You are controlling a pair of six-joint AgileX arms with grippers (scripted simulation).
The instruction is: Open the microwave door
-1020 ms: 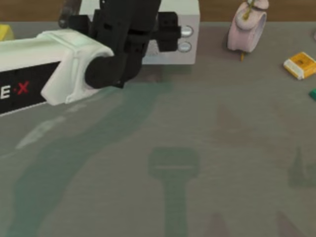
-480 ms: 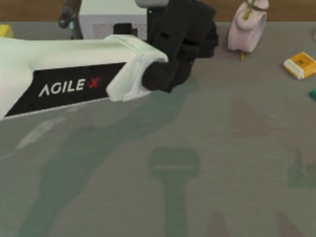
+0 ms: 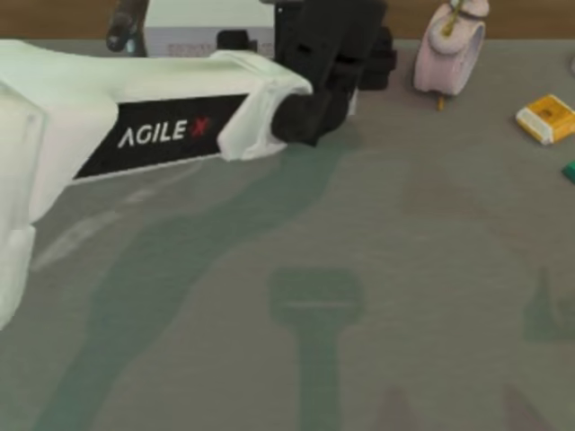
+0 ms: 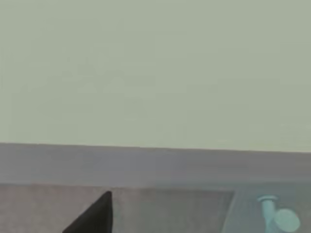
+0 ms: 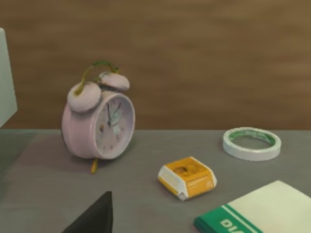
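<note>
My left gripper [image 3: 334, 54] is at the tabletop's far edge, against the front of the microwave [image 3: 202, 27]; whether its fingers are spread or closed, I cannot tell, the wrist hides them. Left wrist view: mostly a pale flat surface, a knob [image 4: 278, 215] off to one side. Judgement: I am in this close to work the door, which is hidden under my arm. Right arm not seen from above.
</note>
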